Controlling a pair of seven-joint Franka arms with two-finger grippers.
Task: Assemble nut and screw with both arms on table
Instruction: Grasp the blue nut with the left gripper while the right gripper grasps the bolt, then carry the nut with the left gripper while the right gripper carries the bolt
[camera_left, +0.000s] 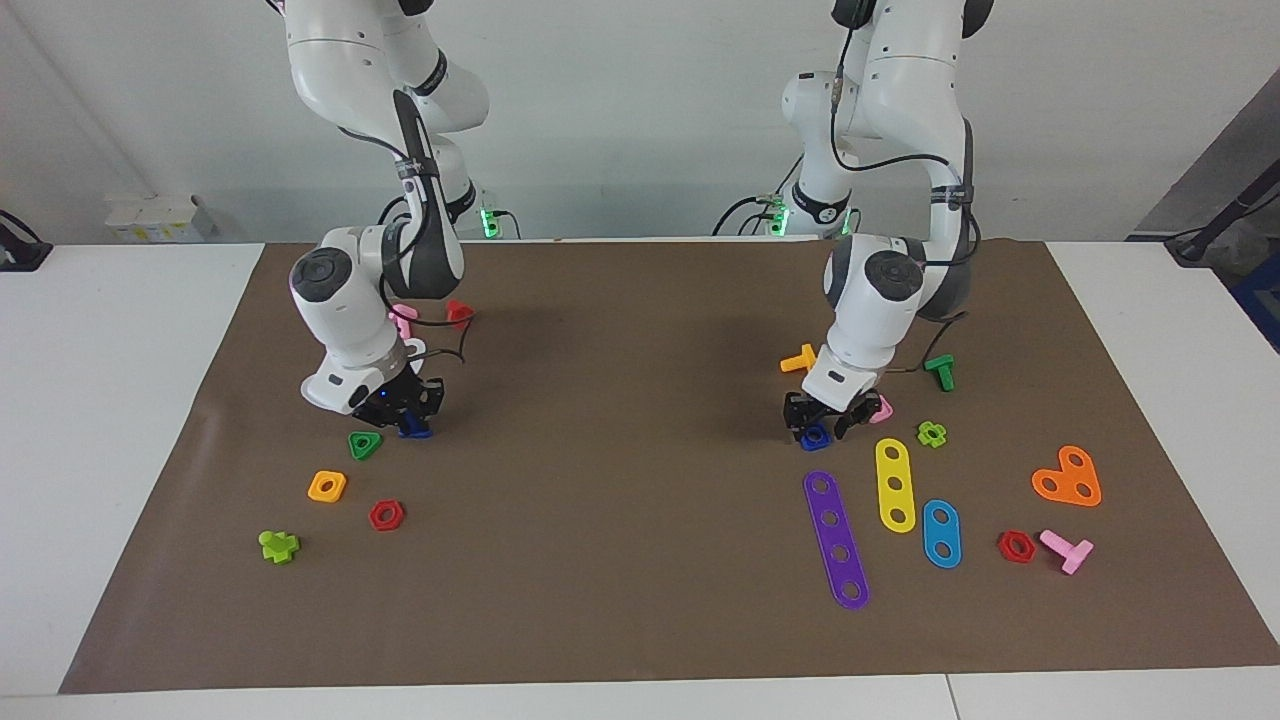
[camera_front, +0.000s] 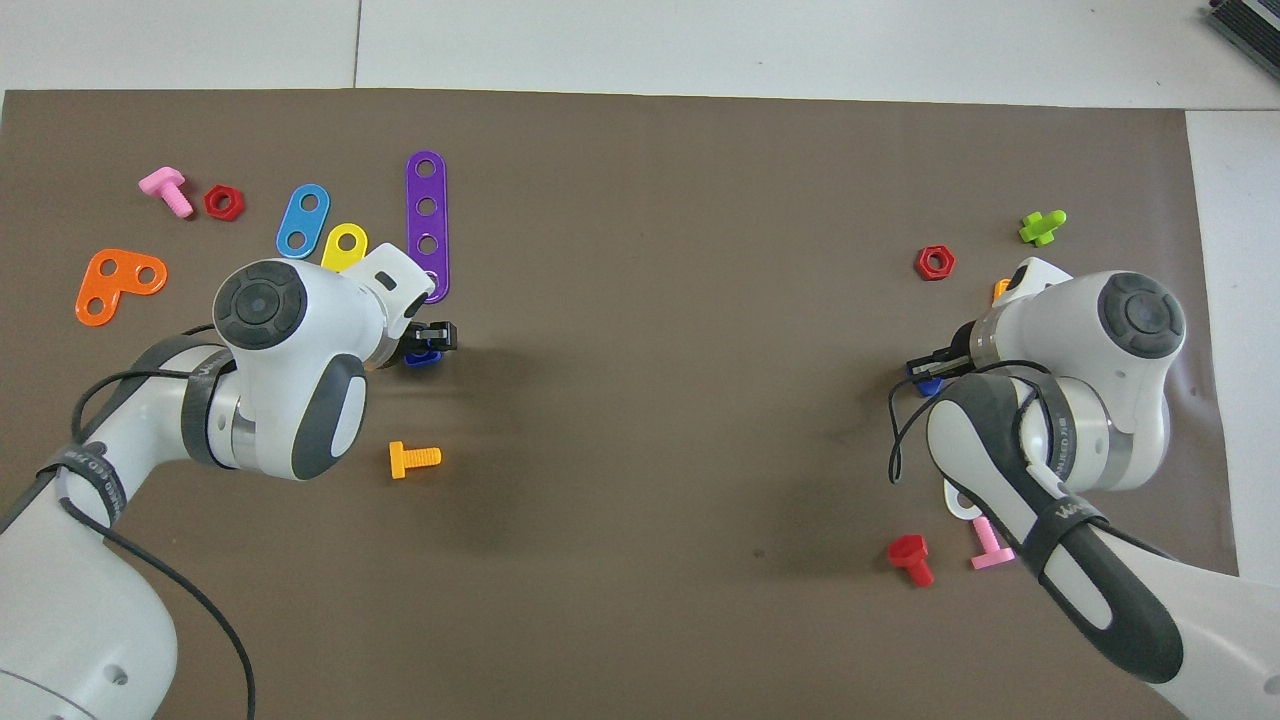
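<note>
The dark-blue square nut (camera_left: 813, 437) (camera_front: 422, 357) lies on the brown mat (camera_left: 620, 480) of the table, toward the left arm's end. My left gripper (camera_left: 817, 425) (camera_front: 430, 338) is down at the mat, right around the nut. The dark-blue screw (camera_left: 412, 430) (camera_front: 930, 383) sits low at the mat toward the right arm's end, mostly hidden. My right gripper (camera_left: 405, 415) (camera_front: 925, 368) is shut on it.
A green triangular nut (camera_left: 364, 444), an orange square nut (camera_left: 327, 486) and a red hex nut (camera_left: 386, 514) lie close to the screw. A pink nut (camera_left: 880, 410), an orange screw (camera_left: 798, 358), and purple (camera_left: 836, 540) and yellow (camera_left: 896, 484) strips surround the blue nut.
</note>
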